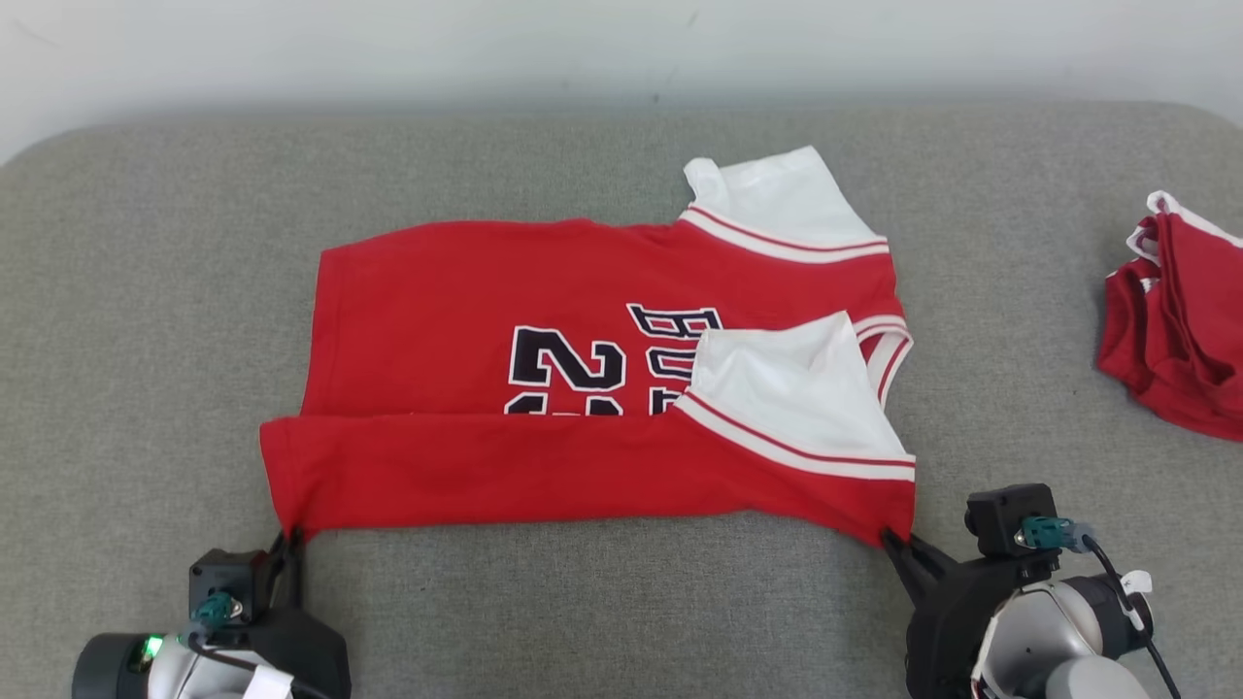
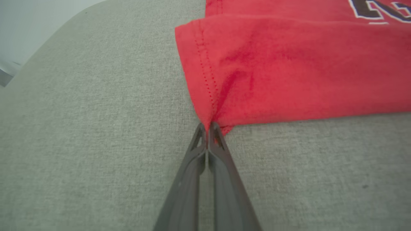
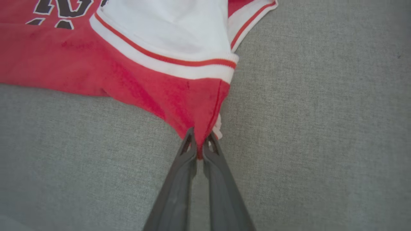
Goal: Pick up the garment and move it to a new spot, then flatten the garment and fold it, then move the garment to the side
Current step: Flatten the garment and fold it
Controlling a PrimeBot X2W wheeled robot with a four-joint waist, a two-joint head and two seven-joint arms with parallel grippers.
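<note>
The garment point(image 1: 544, 320) is a red jersey with white sleeves and dark lettering, lying sideways on the grey padded table point(image 1: 146, 291). Its near long edge is folded up over the body as a red band point(image 1: 505, 476). My left gripper point(image 1: 293, 536) is shut on the near left corner of that band; in the left wrist view its tips point(image 2: 208, 126) pinch the red hem point(image 2: 205, 96). At the near right corner, by the lower white sleeve point(image 1: 787, 388), my right gripper point(image 1: 889, 536) is shut on the cloth, and its tips point(image 3: 199, 138) clamp red fabric point(image 3: 192, 99).
A second red-and-white garment point(image 1: 1175, 320) lies bunched at the table's right edge. A pale wall point(image 1: 583, 49) runs behind the table's rounded far edge. Bare grey surface lies to the left of the jersey and along the near edge between my arms.
</note>
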